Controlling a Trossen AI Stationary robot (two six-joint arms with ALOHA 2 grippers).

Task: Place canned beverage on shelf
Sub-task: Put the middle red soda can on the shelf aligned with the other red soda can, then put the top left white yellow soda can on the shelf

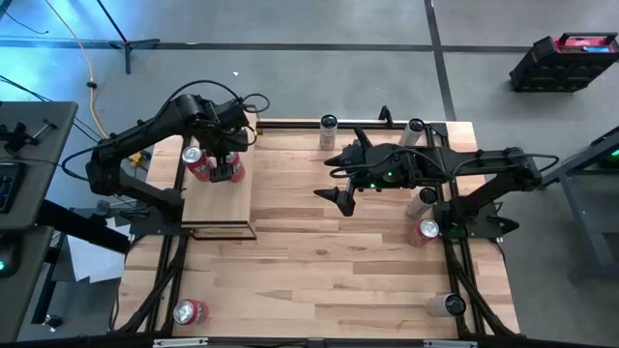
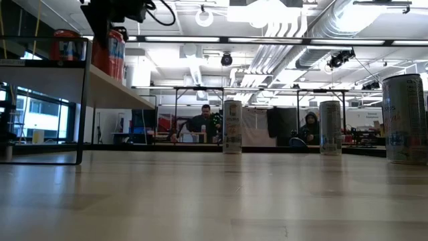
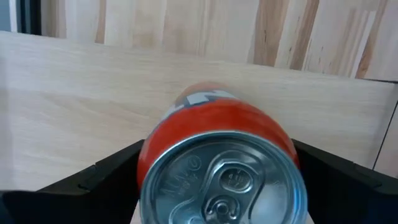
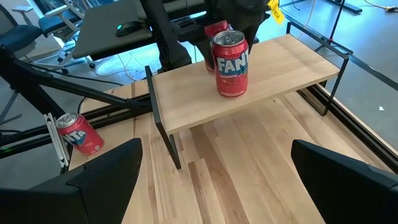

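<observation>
A red soda can (image 4: 231, 67) stands upright on the pale-wood shelf (image 4: 292, 68) at the table's far left, and it also shows in the high view (image 1: 236, 174). My left gripper (image 1: 224, 171) is over it, shut on its upper part. A second red can (image 1: 193, 159) stands on the shelf just to the left of the first. My right gripper (image 1: 345, 200) hovers open and empty near the table's middle, to the right of the shelf (image 1: 218, 208). My left gripper holds the red can by the upper part of its wall (image 3: 155, 155), just below the top rim, one finger on each side. The fingers (image 3: 106, 177) come from above, pointing down. The can stands upright with its bottom on the shelf board (image 3: 74, 99).
Silver cans stand at the far edge (image 1: 329, 130) (image 1: 416, 129) and along the right side (image 1: 423, 199) (image 1: 447, 305). One red can (image 1: 427, 230) is at the right and another (image 1: 189, 311) at the near left corner. People sit beyond the table (image 2: 204, 124).
</observation>
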